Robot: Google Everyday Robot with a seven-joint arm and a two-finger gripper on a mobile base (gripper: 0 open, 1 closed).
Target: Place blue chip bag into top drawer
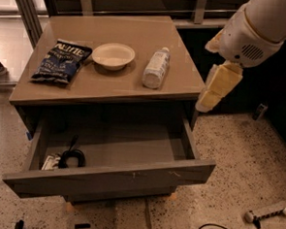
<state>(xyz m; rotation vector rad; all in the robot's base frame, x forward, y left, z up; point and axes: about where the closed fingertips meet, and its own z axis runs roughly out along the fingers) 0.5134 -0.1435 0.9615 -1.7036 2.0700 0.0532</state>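
The blue chip bag [62,61] lies flat on the left side of the cabinet top [110,87], dark navy with white lettering. The top drawer [110,178] below is pulled out and open. My gripper [205,103], with yellowish parts on a white arm [257,31], hangs at the cabinet's right edge, above the drawer's right corner. It is empty and far to the right of the bag.
A white bowl [113,55] and a white plastic bottle [156,67] lying on its side sit on the cabinet top between the bag and the gripper. A black coiled cable [72,158] lies in the drawer's left end. Cables and a power strip [268,211] lie on the speckled floor.
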